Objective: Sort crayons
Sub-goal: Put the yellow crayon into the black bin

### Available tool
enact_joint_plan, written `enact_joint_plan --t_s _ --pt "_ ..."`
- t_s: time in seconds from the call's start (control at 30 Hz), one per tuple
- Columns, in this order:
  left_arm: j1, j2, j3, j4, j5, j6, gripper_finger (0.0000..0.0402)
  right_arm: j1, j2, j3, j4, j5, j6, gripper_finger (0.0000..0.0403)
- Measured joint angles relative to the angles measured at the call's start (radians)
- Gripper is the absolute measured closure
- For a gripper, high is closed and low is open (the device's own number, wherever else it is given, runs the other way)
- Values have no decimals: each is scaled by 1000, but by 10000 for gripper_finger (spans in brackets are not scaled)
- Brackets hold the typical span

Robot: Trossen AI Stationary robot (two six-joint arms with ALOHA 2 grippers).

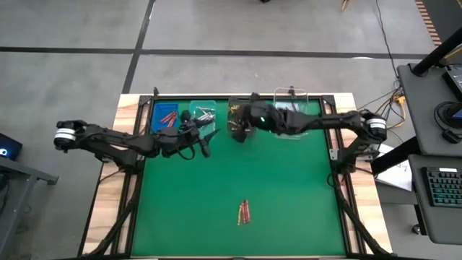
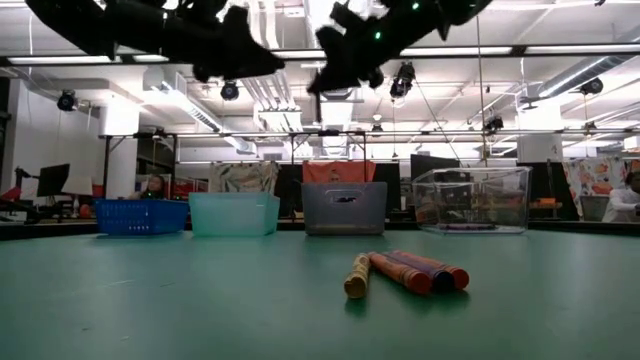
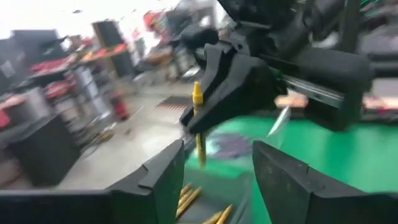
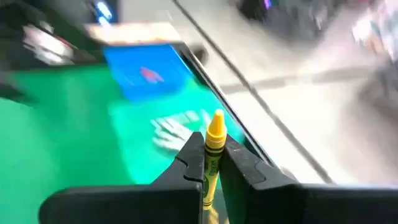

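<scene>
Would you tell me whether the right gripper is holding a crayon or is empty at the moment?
Holding one. In its wrist view the right gripper is shut on a gold-orange crayon, pinched between both fingers with its tip sticking out past them.

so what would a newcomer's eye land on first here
Most likely the gold crayon pinched upright in the right gripper, held above the dark bin at the far edge of the green table. Next, the small cluster of crayons lying alone near the table's front. The left gripper hovers open beside the right one, near the teal bin.

gold crayon | blue bin | green table
</scene>
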State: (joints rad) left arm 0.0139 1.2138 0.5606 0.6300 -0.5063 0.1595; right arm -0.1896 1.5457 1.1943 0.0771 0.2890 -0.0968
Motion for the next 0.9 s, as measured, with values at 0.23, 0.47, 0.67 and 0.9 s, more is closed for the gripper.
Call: enact_joint_plan --t_s 0.23,0.47,0.67,0.9 --pt "1 -89 0 -220 -128 -76 230 -185 139 139 -259 -9 71 389" --pt "1 -101 0 -324 -133 -148 238 -283 261 177 -261 -83 97 390" --pt "1 -99 -1 -358 -133 -173 238 -304 283 188 -259 -82 95 390" --pt "0 -95 -1 -360 -133 -196 238 -314 283 188 -259 -79 86 353"
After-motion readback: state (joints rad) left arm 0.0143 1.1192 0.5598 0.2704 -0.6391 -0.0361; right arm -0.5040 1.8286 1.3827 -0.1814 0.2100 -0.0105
